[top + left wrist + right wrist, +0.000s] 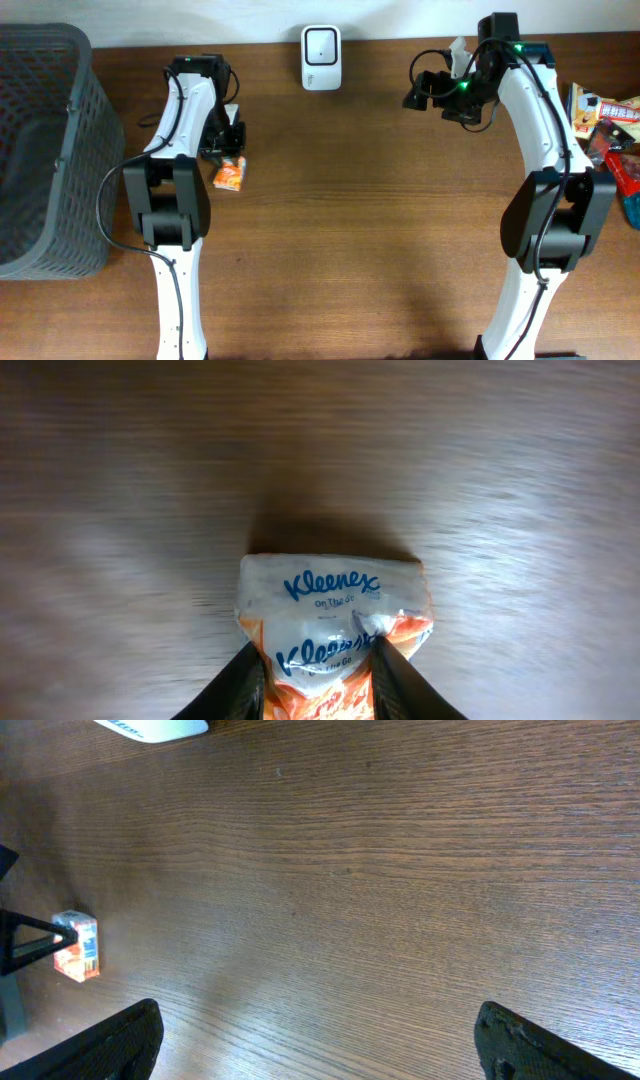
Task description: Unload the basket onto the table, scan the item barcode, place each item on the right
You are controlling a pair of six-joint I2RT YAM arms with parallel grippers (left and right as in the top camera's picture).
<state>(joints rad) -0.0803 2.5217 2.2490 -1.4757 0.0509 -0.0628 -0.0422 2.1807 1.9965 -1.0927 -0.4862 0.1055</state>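
The item is a small orange-and-white Kleenex tissue pack [230, 174] held in my left gripper just above the wooden table at the left. In the left wrist view the tissue pack [335, 630] fills the lower middle, and my left gripper [318, 682] has its two black fingers pressed into the pack's sides, denting the wrap. From above, the left gripper [227, 158] points down onto the pack. The white barcode scanner [321, 57] stands at the table's back edge. My right gripper [424, 92] hovers high at the back right, open and empty; its wrist view shows the right gripper [320, 1040] over bare wood.
A dark grey plastic basket [40, 150] fills the left edge of the table. Several snack packets [605, 120] lie at the right edge. The right wrist view catches the scanner [150, 726] at its top and the tissue pack [77, 945] at its left.
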